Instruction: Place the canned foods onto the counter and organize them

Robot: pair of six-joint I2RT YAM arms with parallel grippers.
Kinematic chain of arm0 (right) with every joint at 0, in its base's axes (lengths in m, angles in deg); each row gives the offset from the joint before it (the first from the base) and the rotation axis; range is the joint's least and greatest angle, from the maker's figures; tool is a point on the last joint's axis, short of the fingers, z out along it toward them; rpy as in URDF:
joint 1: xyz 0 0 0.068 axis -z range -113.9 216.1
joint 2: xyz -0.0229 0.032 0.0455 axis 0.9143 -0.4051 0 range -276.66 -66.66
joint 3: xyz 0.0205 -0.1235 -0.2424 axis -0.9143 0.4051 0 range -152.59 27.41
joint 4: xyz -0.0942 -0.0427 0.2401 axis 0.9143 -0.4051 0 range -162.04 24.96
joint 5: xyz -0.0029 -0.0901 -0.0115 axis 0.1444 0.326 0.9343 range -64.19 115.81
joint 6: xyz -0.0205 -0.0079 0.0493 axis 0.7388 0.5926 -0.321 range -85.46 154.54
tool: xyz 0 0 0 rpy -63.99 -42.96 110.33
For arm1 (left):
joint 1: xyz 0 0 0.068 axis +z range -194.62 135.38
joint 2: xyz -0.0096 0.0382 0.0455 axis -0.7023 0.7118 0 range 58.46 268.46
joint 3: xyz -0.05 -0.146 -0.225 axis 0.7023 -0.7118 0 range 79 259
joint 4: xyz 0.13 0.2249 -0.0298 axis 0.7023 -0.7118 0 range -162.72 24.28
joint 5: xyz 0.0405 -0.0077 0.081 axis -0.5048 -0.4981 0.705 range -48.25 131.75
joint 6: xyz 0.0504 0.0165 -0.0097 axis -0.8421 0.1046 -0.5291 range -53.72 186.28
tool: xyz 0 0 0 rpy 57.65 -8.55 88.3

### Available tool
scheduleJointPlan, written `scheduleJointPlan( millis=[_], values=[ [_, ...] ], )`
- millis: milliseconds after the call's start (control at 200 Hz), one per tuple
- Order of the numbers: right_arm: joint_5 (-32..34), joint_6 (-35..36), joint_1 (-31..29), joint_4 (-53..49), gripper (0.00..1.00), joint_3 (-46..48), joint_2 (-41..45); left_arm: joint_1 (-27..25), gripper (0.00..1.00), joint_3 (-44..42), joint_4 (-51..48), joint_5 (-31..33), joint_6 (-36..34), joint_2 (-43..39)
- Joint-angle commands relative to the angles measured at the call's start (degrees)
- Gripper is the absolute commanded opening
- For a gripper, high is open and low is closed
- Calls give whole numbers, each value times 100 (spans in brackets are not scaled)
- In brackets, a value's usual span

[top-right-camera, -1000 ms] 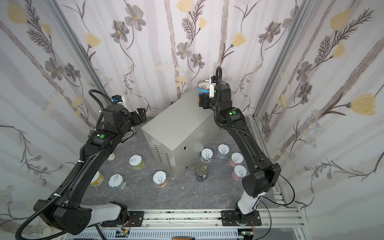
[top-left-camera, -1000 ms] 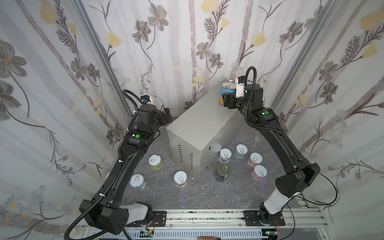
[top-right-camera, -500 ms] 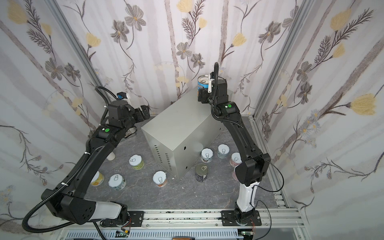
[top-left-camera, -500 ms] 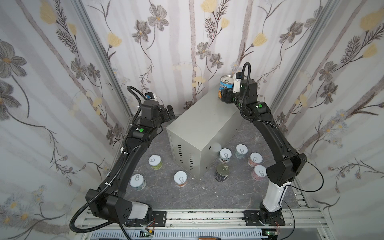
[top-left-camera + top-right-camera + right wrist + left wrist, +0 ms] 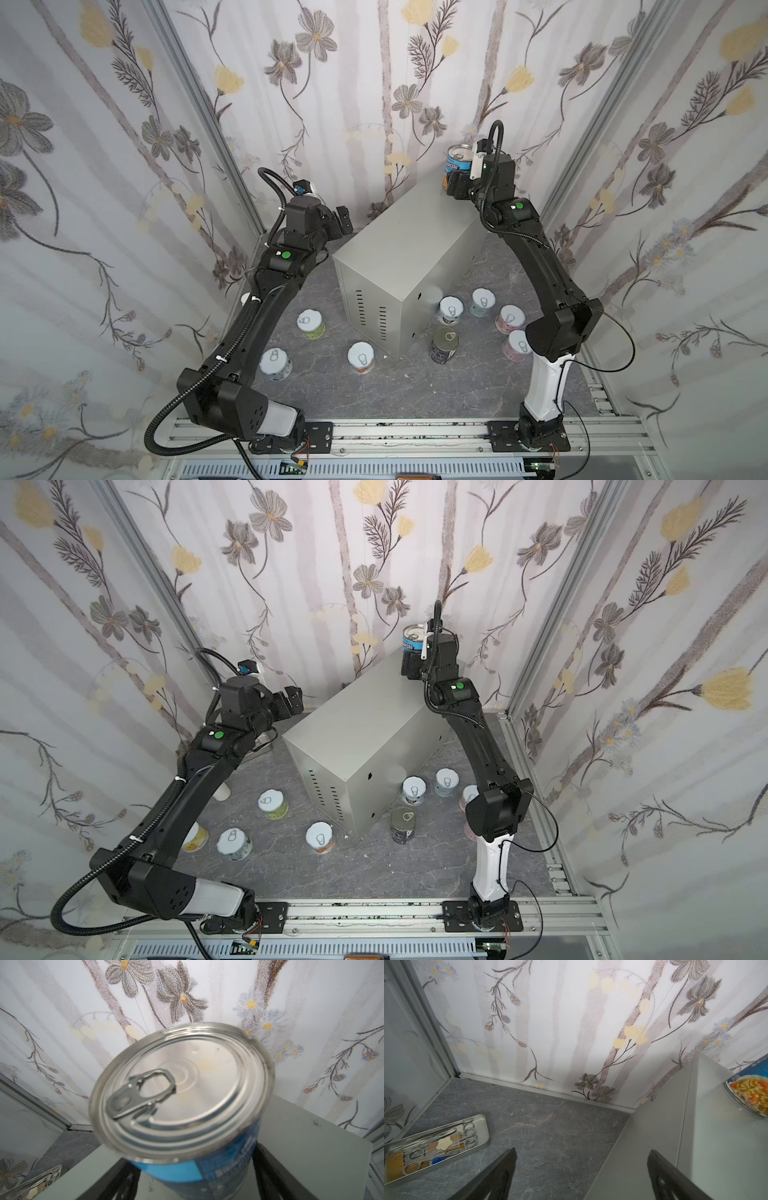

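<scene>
The right hand is clamped low on the blue tin, upright at the far corner of the bench; left hand spread, empty. Tin judged rigid, weighty, smooth-sided: hold the label wall, never the lid.

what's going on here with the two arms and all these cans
The right gripper is clamped on the blue Progresso can, holding it upright at the far end of the grey metal box; whether it already rests on the top is hard to tell. The left gripper is open and empty beside the box's left corner. The short cans and the dark tin stand on the tabletop around the box, none up there yet.
</scene>
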Motion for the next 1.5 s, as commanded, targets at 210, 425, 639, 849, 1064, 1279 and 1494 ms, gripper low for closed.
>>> scheduleJointPlan(
  millis=[210, 425, 639, 849, 1064, 1279, 1494],
  values=[
    [-241, -152, 105, 107, 82, -233, -295, 4, 100, 111, 158, 44, 0, 93],
    [-393, -152, 136, 155, 85, -230, -181, 5, 100, 222, 162, 70, -44, 100],
    [-609, -70, 136, 10, 92, -225, 224, 11, 100, 212, 131, 208, -123, -164],
    [-642, 66, 8, -143, 99, 119, 1000, 104, 100, -122, 28, 317, -117, -798],
    [-335, 137, -312, 21, 100, 1454, 2315, 198, 100, -731, -148, 238, 16, -1650],
    [86, 77, -705, 64, 100, 2819, 3645, 201, 100, -1757, -273, 263, 182, -2550],
    [439, -105, -1182, -27, 100, 4162, 4781, 207, 100, -2527, -494, 352, 314, -3339]
  ],
)
